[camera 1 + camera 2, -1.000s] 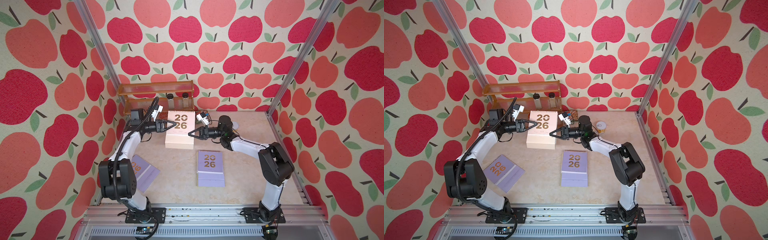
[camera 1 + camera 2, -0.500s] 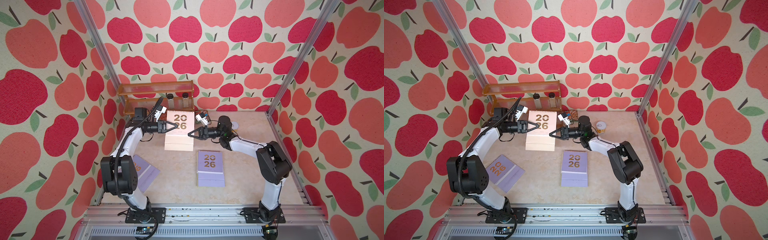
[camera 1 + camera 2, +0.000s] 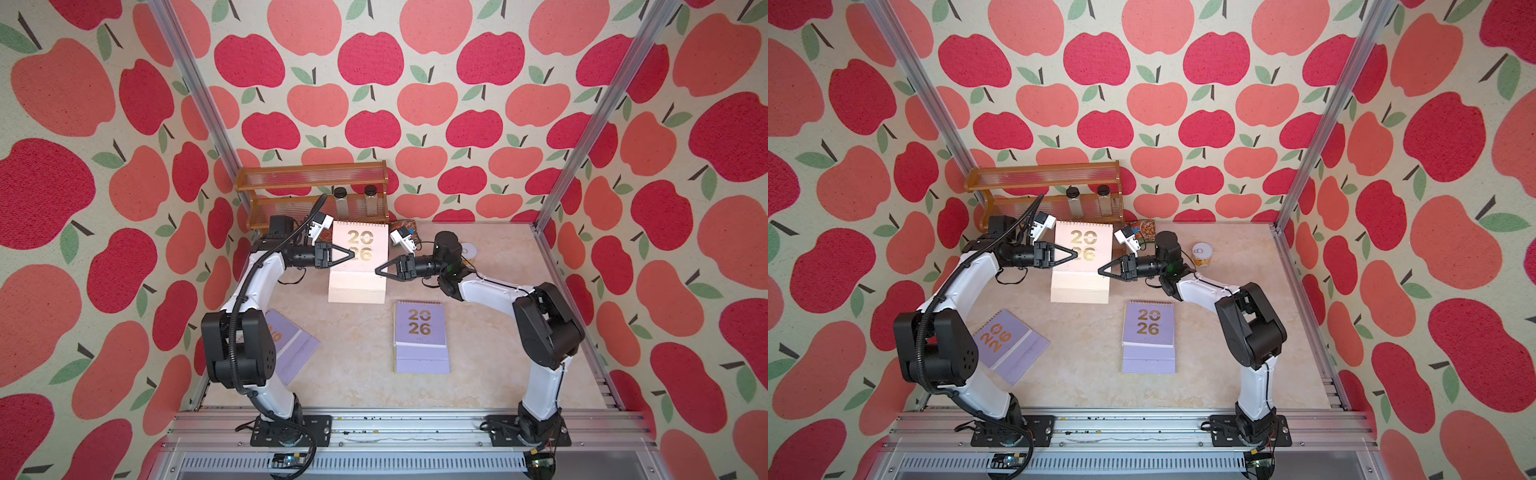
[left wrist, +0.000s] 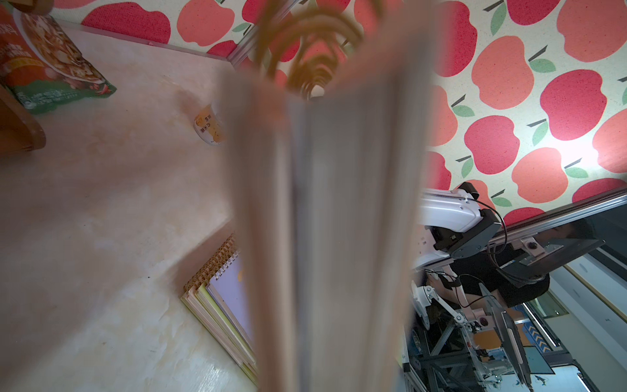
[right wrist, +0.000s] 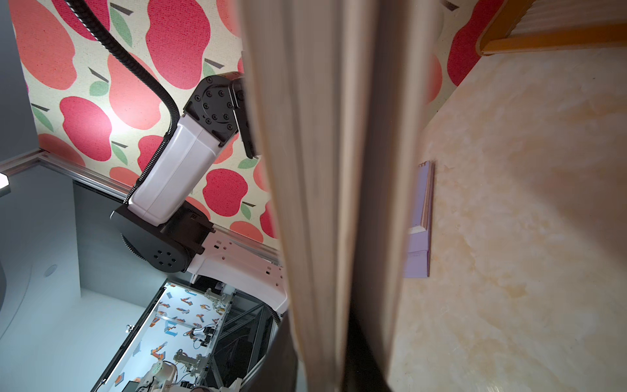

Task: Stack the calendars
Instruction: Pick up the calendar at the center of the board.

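Clamping the left gripper [image 3: 351, 254] on the left edge of the pink calendar [image 3: 365, 239], raised over the far centre of the desk [image 3: 357, 332]. Setting the right gripper [image 3: 377, 271] at its right edge, grip impossible to tell. Seeming light, stiff, slick; favouring flat-edge pinches.

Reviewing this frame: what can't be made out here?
Right gripper: open or shut unclear; in the right wrist view the blurred pink calendar hides its fingers.
Left-side lilac calendar: left arm's shoulder covers part in a top view.
Centre lilac calendar: count beneath unclear; left wrist view, pink calendar cuts it off.
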Tool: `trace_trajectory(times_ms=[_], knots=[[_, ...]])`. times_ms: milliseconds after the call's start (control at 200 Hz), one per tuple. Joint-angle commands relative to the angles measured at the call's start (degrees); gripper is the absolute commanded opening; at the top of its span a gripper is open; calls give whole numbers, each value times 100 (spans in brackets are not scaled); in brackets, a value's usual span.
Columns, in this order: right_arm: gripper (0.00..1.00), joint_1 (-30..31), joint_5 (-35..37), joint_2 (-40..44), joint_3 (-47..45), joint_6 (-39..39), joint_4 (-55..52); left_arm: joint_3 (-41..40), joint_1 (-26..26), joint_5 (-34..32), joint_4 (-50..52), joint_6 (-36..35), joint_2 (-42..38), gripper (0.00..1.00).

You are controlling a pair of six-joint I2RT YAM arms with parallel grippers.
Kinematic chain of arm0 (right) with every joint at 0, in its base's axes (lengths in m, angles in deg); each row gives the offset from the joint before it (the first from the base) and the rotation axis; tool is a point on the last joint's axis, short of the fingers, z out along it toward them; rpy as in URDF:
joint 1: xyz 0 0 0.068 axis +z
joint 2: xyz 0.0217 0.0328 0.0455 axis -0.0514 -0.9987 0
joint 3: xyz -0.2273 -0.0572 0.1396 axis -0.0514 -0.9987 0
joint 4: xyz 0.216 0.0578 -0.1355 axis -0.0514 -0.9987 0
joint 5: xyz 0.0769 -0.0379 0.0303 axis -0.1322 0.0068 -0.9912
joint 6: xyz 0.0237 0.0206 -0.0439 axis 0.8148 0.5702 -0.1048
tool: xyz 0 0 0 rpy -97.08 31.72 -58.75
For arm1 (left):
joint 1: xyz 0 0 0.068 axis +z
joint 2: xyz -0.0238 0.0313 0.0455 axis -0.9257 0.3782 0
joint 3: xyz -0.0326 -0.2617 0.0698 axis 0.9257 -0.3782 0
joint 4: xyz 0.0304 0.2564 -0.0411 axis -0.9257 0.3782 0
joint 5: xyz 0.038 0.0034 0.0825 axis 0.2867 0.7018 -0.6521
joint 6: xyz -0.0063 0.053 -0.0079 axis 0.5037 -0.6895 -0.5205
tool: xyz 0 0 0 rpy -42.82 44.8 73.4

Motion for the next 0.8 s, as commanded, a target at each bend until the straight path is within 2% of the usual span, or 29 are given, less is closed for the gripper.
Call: trace_trajectory(times_ms=[0, 105, 250, 410, 565, 795], knots=[[44, -220, 277, 490, -33, -617, -960, 255, 205, 545, 120, -309, -36, 0], [56, -371, 386, 816, -123, -1064, -1577, 292, 284, 653, 120, -308, -99, 0], [61, -583, 486, 1180, -299, -1428, -2053, 386, 291, 848, 341, -476, -96, 0], [65, -669, 416, 1350, -392, -1693, -2256, 630, 281, 1142, 1029, -1071, 70, 0], [70, -664, 268, 1344, -498, -1584, -1733, 1029, 188, 1198, 1945, -1751, 315, 0], [74, -504, 250, 1122, -328, -1501, -1259, 1037, 72, 1145, 1951, -1717, 304, 0]])
